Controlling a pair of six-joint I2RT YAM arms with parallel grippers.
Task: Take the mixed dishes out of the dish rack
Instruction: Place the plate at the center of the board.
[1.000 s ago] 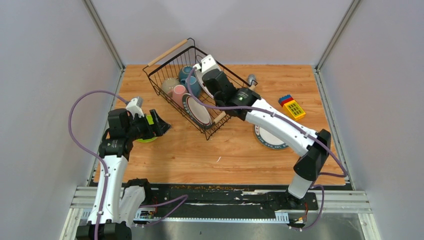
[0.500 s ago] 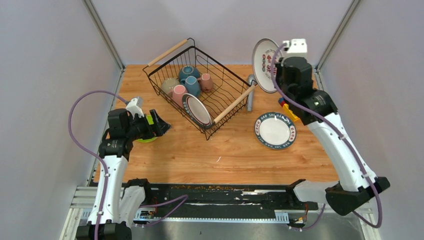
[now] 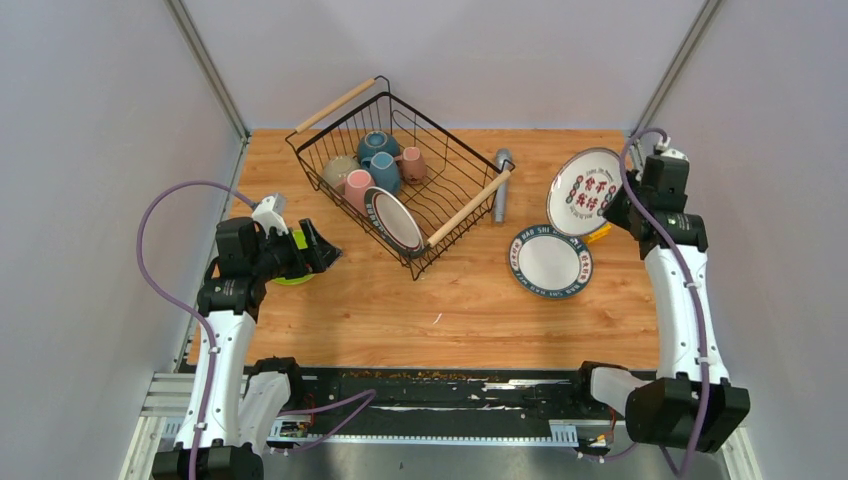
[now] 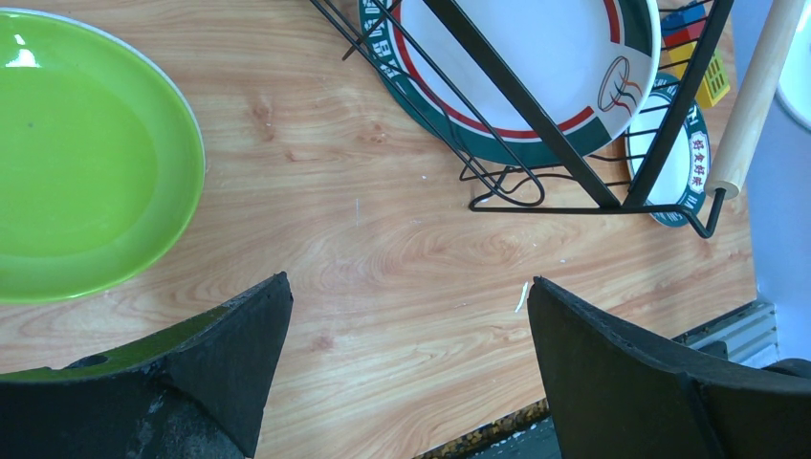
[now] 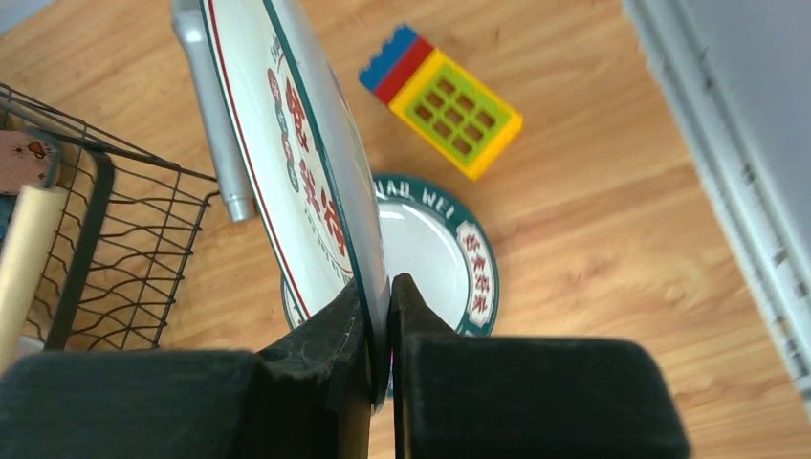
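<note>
Dish rack (image 3: 338, 105) holding one plate (image 3: 393, 220), second plate (image 3: 550, 261) on table (image 3: 450, 300), right gripper (image 5: 380, 296) pinching third plate (image 5: 287, 143), left gripper (image 4: 409, 287) spread

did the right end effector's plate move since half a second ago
Yes. The held plate moved nearer and rightward, closing on the flat plate.

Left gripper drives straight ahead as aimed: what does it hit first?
Likely bare table: the left gripper is open with only wood between its fingers. On a shallower line, the dish rack near corner, with the patterned plate leaning inside, comes next. Depth is unclear.
</note>
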